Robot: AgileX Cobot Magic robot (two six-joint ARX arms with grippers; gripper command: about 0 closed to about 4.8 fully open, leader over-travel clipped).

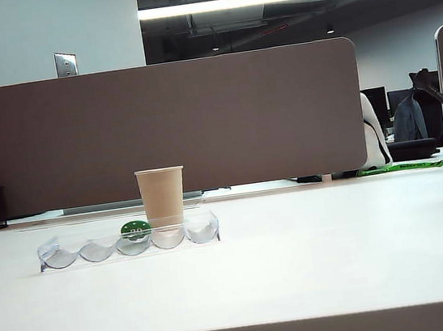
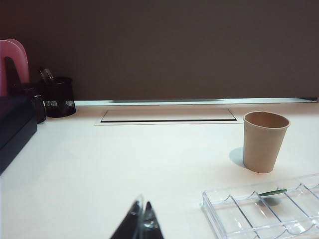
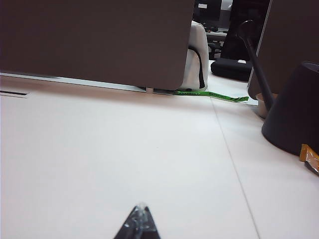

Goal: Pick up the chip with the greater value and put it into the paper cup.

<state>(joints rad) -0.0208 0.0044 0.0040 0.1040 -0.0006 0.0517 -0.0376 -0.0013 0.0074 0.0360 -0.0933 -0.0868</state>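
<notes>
A black mesh pen pot (image 2: 59,97) is being kept at the far left of the white table (image 1: 299,261), against the brown partition (image 1: 159,129); some thin items are being held in it, too blurred to name.

A clear wavy plastic chip tray (image 1: 129,241) is being displayed left of centre, lying flat on the table. One green chip (image 1: 135,230) is being held in it, standing on edge in a middle slot; the other slots that can be seen are being shown bare. The dark-blue chip is not being seen in any view, so its place cannot be told.

The paper cup (image 1: 162,196) is being kept upright just behind the tray, towards its right half; its inside is not being shown clearly, possibly bare.

The left gripper (image 2: 141,225) is being held well up over bare table, near the tray's left end, tips pressed together, nothing between them.

The right gripper (image 3: 139,224) is being held over bare table well right of the tray, tips together, nothing gripped.

A dark lamp base (image 3: 294,112) is being kept at the far right.
</notes>
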